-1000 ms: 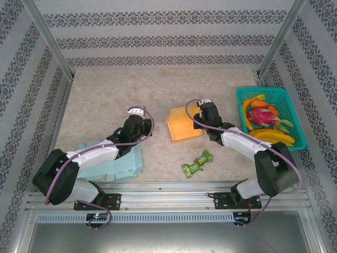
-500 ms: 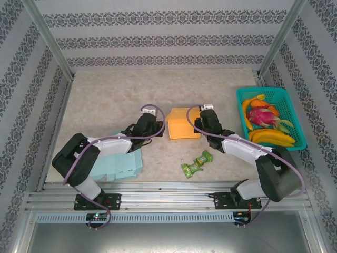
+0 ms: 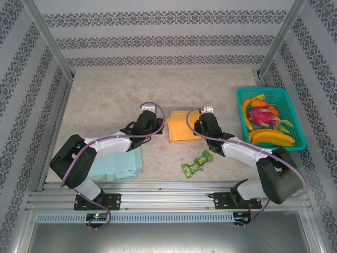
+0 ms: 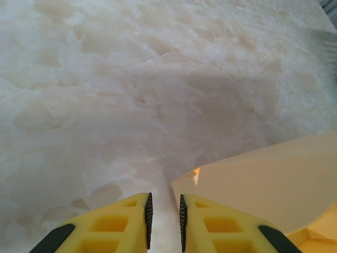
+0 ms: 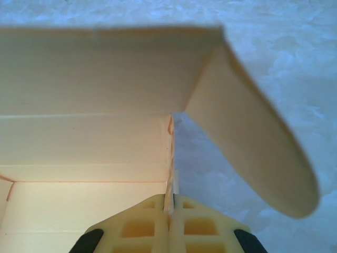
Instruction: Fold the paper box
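Gripping a paper box [image 3: 181,125] wall tight in the right jaws; hovering beside its flap [image 4: 263,184] with the left jaws slightly apart, empty.

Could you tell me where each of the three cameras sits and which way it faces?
Top external: above and behind the bases, looking down on the table; both arms show, left gripper and right gripper flanking the orange paper box.
Left wrist: on the left arm, looking forward over the table; its narrowly parted yellow fingers show, the box's flap at right.
Right wrist: on the right arm, looking into the box; its fingers pinch a wall edge.
Shared: all three see the box.
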`<state>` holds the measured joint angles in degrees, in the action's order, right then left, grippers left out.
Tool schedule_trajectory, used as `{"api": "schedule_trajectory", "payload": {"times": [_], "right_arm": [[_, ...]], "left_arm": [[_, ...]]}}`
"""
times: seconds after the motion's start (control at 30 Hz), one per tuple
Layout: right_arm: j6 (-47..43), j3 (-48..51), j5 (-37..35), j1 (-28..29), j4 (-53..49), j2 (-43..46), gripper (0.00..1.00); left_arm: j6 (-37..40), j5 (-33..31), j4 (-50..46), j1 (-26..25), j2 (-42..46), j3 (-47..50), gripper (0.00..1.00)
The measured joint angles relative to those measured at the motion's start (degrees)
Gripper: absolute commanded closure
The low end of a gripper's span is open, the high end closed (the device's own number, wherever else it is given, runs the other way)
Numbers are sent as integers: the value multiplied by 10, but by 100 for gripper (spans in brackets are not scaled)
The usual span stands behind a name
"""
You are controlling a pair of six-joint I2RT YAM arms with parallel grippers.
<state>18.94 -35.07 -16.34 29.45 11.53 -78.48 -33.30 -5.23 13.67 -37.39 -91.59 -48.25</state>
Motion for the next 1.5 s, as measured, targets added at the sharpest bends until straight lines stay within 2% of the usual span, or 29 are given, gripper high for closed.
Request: {"api": "schedule_trajectory", "payload": {"times": [0.43,1.2,1.5], "right_arm": [[10,21,-41,34,19,3,100],[20,150,-173,139,123,58,100],[24,170,-200,148,151,60,100]], "left_arm": [[-25,53,12,-2,-52,-18,77],[-41,52,95,-17,-89,57,77],[-36,45,92,-20,-77,74,77]]}}
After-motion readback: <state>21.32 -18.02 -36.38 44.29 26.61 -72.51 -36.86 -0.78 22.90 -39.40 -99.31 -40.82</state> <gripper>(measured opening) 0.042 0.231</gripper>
